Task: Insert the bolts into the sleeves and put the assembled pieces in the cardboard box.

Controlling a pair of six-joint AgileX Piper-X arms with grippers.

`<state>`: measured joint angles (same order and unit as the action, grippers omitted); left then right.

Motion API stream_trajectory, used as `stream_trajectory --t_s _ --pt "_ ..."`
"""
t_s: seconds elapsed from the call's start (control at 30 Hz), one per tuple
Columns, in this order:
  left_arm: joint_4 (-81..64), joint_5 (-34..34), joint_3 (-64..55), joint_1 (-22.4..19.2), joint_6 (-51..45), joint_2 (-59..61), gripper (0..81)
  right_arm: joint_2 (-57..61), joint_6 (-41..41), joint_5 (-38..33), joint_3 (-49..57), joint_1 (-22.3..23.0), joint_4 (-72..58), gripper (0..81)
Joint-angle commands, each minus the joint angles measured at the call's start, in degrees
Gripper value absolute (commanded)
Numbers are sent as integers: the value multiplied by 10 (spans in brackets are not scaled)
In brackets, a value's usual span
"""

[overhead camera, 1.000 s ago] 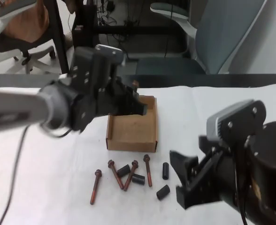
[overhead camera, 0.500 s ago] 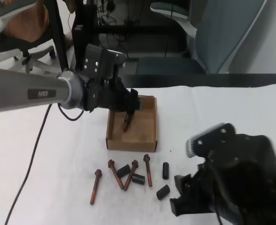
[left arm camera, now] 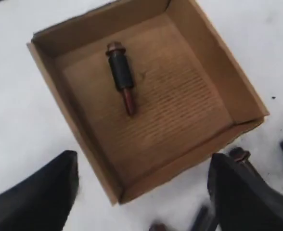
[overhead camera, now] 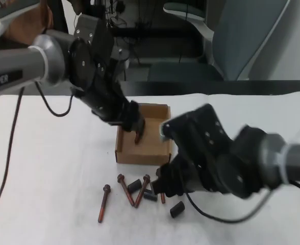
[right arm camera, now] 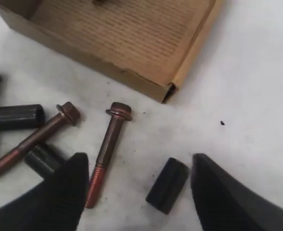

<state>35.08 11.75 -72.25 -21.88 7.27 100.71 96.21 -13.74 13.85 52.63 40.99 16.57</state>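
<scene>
A white cloth covers the bench (overhead camera: 48, 168), and office chairs (overhead camera: 252, 35) stand in the room behind it.

The left gripper (left arm camera: 142, 161) hangs over the cardboard box (left arm camera: 180, 166) with its two fingers (left arm camera: 35, 197) spread wide and nothing between them. Below it, on the floor of the box, lies the assembled bolt and sleeve (left arm camera: 120, 74), flat and on its own. The dark sleeve sits just under the bolt head and the bare thread sticks out past it. It touches neither finger and lies nearer the box wall farthest from them.

The right gripper (right arm camera: 139, 161) is low over the cloth just in front of the box's near corner, its fingers also spread and holding nothing. In the gap between them lie a loose bolt (right arm camera: 105, 154) and, just beside it, a short loose sleeve (right arm camera: 167, 185). Neither is pinched.

Farther out on the same side lie another bolt (right arm camera: 33, 137) and two more sleeves (right arm camera: 14, 117). In the high view more bolts (overhead camera: 105, 203) are scattered on the cloth before the box.
</scene>
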Motion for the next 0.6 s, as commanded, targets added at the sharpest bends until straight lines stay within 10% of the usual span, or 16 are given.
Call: stream_trajectory --t_s 0.0,0.37,0.43,0.57 --pt "28 3 -6 14 7 -11 700 37 -3 9 41 -11 64 575" --pt "63 42 -6 55 9 -11 700 100 -85 6 90 -53 126 564" --pt "63 44 -6 61 10 -11 700 109 -85 4 91 -53 124 462" --pt "63 52 -3 72 14 -11 700 125 -72 -30 92 -53 124 1"
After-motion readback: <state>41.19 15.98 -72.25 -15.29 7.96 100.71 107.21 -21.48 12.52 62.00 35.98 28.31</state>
